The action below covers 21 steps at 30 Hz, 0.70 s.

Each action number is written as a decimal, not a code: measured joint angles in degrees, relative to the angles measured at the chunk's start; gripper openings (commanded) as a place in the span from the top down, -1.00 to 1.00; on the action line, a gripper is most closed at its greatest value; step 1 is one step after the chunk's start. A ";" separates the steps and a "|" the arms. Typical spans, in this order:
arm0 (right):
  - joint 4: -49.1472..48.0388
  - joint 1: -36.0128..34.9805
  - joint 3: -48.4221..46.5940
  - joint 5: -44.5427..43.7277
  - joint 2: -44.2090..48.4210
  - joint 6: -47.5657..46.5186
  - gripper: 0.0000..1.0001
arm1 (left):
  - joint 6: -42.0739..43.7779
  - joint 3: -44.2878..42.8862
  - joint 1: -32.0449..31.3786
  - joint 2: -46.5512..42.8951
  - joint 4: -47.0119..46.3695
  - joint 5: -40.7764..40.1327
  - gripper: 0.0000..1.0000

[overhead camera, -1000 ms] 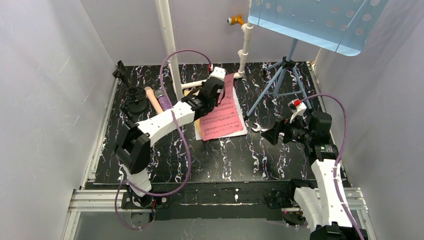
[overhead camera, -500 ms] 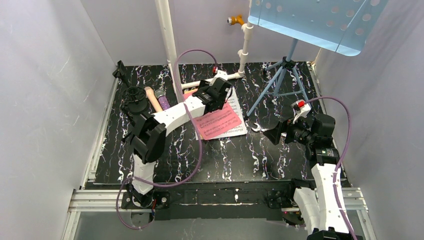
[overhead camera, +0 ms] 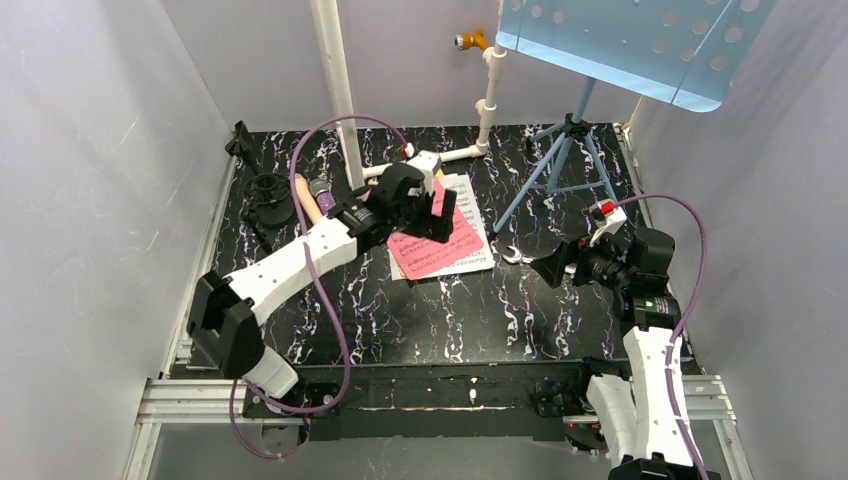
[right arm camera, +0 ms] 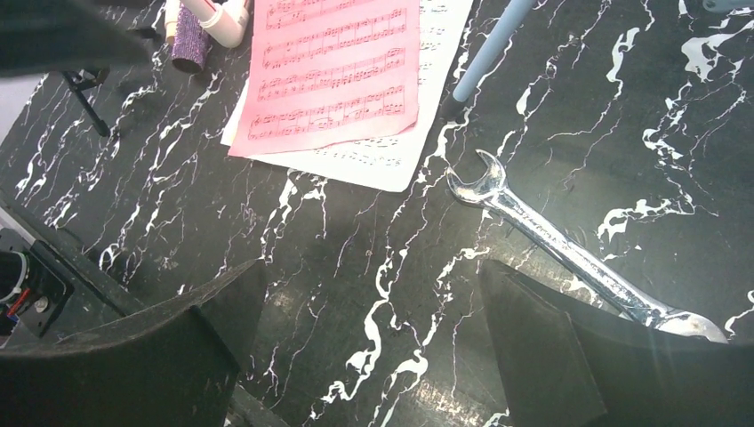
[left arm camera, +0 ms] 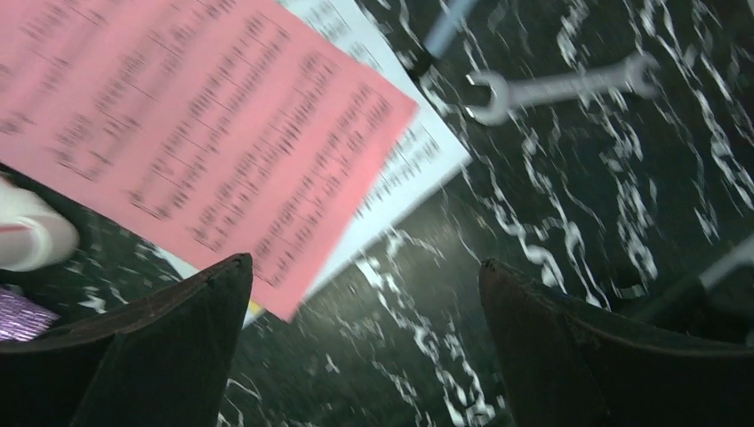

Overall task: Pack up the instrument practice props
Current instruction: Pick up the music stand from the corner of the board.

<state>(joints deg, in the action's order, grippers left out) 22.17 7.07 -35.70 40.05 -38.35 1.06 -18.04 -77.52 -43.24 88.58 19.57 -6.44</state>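
A pink sheet-music page (overhead camera: pixel 440 252) lies askew on a white page (overhead camera: pixel 482 250) at the middle of the black marbled mat. My left gripper (overhead camera: pixel 437 212) hovers over the pink page's upper part, open and empty; in the left wrist view its fingertips (left arm camera: pixel 227 271) straddle bare mat beside the pink page (left arm camera: pixel 204 133). The peach microphone (overhead camera: pixel 304 200), purple glitter microphone (overhead camera: pixel 322 189) and black round-base holder (overhead camera: pixel 268 196) lie at the left. The light-blue music rack (overhead camera: pixel 640 45) stands on its tripod legs (overhead camera: pixel 565 150) at the back right. My right gripper (overhead camera: pixel 550 268) is open above the mat (right arm camera: pixel 372 267).
A silver wrench (overhead camera: pixel 514 257) (right arm camera: pixel 551 240) lies just right of the pages, by my right gripper. White plastic pipes (overhead camera: pixel 335 70) (overhead camera: pixel 487 90) rise at the back, one (overhead camera: pixel 455 155) lying on the mat. A black mic tripod (overhead camera: pixel 240 140) sits in the back left corner. Walls enclose three sides.
My left gripper has opened and let go of the pink page, which now lies turned on the white page. The left arm has turned its gripper, which stays over the pages. The right arm has barely moved.
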 measured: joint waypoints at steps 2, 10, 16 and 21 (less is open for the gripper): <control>0.02 0.31 -0.02 0.07 -0.02 -0.17 -0.97 | -0.17 4.37 0.00 -2.91 -1.55 5.81 -0.96; 0.98 1.46 -2.32 0.37 -3.21 -3.10 -0.97 | -2.71 17.18 -0.15 -14.75 -7.52 19.85 -0.96; 1.70 1.55 -5.68 0.72 -6.16 -6.12 -0.97 | -5.70 24.74 -0.15 -22.97 -12.90 23.43 -0.96; 1.62 1.55 -6.62 1.46 -8.07 -8.83 -0.97 | -9.27 33.31 -0.15 -28.44 -17.20 24.48 -0.96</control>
<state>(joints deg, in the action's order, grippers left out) 23.79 8.62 -42.33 41.52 -46.41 -7.77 -27.31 -44.21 -43.40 60.14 2.37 18.04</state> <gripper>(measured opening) 0.983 0.981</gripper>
